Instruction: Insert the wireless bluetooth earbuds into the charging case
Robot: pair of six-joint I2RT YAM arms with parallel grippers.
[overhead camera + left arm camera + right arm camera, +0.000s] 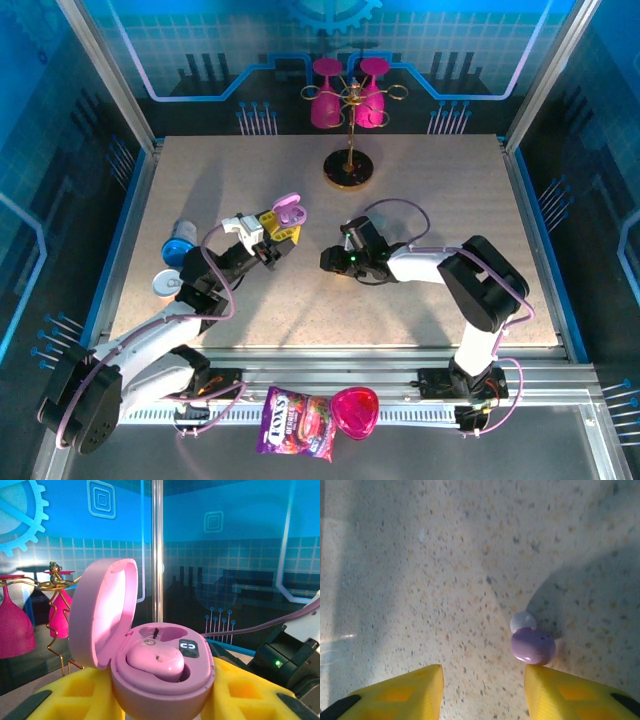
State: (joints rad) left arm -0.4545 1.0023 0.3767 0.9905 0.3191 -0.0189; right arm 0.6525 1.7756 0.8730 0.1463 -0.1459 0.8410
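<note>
While the left hand (277,238) pinches the open case (161,679), centre the spread right hand (482,690) over the loose earbud (533,647) on the bench (420,580) before closing gently.

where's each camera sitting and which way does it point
Top external: above and behind the arms, looking down on the table; both arms, left hand, right hand show.
Left wrist: on the left arm, facing level toward the back wall; its yellow fingers clamp the open lilac case.
Right wrist: on the right arm, facing down at the table; open yellow fingers, a lilac earbud by them.
Shared: top and left wrist see case, pink glasses.
</note>
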